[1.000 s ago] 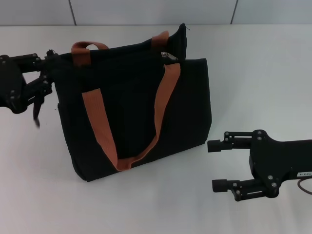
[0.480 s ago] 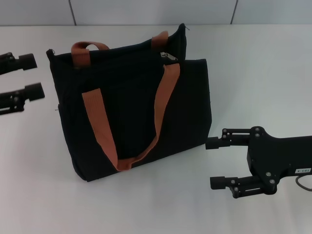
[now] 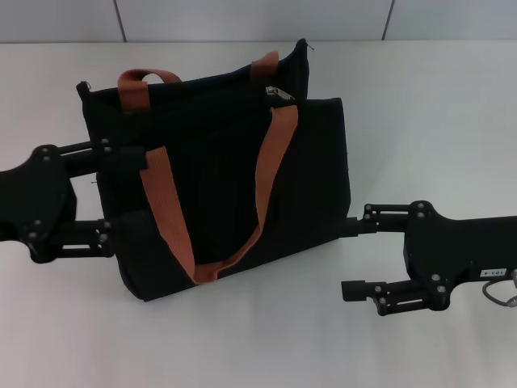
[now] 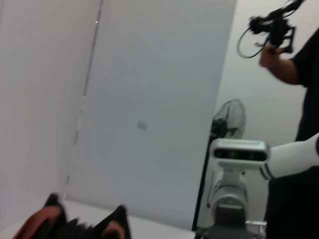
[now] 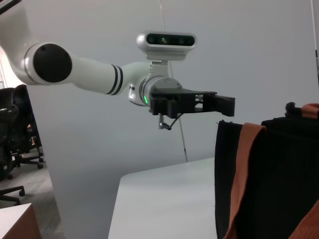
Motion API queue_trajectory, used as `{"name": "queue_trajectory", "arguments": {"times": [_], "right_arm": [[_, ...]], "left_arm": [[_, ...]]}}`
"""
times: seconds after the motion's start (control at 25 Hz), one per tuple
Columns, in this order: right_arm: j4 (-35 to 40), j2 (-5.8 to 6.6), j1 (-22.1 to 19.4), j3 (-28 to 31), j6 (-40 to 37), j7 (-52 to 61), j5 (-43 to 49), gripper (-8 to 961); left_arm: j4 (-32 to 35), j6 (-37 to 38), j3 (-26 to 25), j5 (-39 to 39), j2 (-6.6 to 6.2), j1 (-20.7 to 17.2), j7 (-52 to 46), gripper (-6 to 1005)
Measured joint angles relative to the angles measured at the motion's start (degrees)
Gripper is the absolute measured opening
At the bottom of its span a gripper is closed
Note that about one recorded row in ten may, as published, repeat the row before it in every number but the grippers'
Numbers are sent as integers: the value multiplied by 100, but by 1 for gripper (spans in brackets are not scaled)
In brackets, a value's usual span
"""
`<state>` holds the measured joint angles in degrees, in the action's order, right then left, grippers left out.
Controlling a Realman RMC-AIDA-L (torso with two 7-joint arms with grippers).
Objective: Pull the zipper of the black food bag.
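Observation:
The black food bag (image 3: 218,186) stands upright mid-table with two rust-brown handles (image 3: 271,174). Its silver zipper pull (image 3: 279,94) sits on the top edge near the far right corner, with no gripper near it. My left gripper (image 3: 119,192) is open at the bag's left side, one finger (image 3: 121,153) across the bag's left edge and the other lower down. My right gripper (image 3: 349,255) is open and empty, just right of the bag's lower right side. The right wrist view shows the bag (image 5: 279,189) and the left gripper (image 5: 225,105) beyond it.
The white table (image 3: 436,113) spreads around the bag, with a pale wall behind it. In the left wrist view the bag's handle tops (image 4: 42,224) show low down, and a person (image 4: 294,99) stands beyond the right arm's wrist camera (image 4: 237,154).
My left gripper moved from the bag's far top-left corner, out to the left, then back in to the bag's nearer left side. The right gripper shifted slightly towards the bag.

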<state>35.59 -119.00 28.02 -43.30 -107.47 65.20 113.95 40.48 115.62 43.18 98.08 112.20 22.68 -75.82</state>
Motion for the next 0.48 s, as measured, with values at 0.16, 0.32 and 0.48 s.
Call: {"name": "queue_trajectory", "arguments": {"times": [0.16,0.32,0.48], "right_arm": [[0,-1,26,-5,34,40,1,766],[0,-1,57,-16,47,54,17,766],[-61,0,53,-55,87,18,37,766]], "left_arm": [[11,1,388,-395,85,-108,199,815],[-218,-29,968,-452,223,-182,671,815],[-802,-196,1002,88,324,-192,1355,815]]}}
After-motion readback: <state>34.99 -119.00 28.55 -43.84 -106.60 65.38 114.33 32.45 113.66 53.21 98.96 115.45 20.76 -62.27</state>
